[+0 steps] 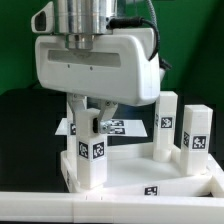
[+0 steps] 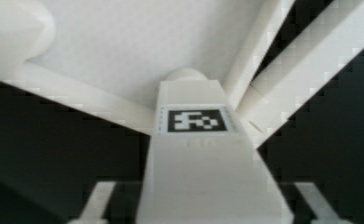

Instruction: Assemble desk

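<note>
The white desk tabletop (image 1: 130,178) lies flat near the front, and its rims (image 2: 76,88) show in the wrist view. One white square leg (image 1: 89,150) with tags stands upright at the tabletop's corner on the exterior view's left. My gripper (image 1: 87,122) comes down over its top and is shut on it. In the wrist view this leg (image 2: 205,150) fills the middle between the gripper (image 2: 209,192) fingers (image 2: 108,200). Two more legs (image 1: 165,125) (image 1: 195,135) stand upright on the tabletop's side at the exterior view's right.
The marker board (image 1: 118,126) lies on the black table behind the gripper. A long white bar (image 1: 50,208) runs along the front edge below the tabletop. The gripper's wide white body (image 1: 95,65) hides much of the middle.
</note>
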Controlling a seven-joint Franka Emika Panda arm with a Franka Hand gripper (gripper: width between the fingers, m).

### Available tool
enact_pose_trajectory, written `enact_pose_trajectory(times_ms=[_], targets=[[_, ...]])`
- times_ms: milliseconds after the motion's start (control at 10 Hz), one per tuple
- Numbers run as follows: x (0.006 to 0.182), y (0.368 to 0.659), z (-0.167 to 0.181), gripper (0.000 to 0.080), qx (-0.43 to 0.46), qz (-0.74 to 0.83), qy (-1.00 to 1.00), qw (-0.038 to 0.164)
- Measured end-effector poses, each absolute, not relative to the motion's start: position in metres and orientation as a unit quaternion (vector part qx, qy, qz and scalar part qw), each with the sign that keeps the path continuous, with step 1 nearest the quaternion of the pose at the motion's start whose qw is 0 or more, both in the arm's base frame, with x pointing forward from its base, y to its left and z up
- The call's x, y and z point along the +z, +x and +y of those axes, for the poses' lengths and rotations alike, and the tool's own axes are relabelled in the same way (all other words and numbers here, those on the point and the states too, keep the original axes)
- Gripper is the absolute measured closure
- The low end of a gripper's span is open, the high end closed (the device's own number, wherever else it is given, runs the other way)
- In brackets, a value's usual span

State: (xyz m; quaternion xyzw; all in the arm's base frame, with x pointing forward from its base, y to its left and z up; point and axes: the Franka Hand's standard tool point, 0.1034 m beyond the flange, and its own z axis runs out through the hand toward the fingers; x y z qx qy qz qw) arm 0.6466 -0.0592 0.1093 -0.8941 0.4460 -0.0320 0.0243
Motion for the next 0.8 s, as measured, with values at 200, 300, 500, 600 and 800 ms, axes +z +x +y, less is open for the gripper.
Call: enact_pose_trajectory(times_ms=[200, 300, 500, 600, 800], targets=[[0.1095, 0.6467, -0.0584, 0.0508, -0.033, 0.418, -0.907, 0.023], [0.1107, 0.6473, -0.0564, 0.0288, -0.034, 0.4, -0.916, 0.023], [0.1105, 0.6475, -0.0545, 0.0179, -0.037, 0.287, -0.957, 0.017], [0.1097, 0.6474, -0.0513, 0.0159, -0.037, 0.255, -0.966, 0.015], [0.1094, 0.6468, -0.0521, 0.0151, -0.038, 0.148, -0.988, 0.009]])
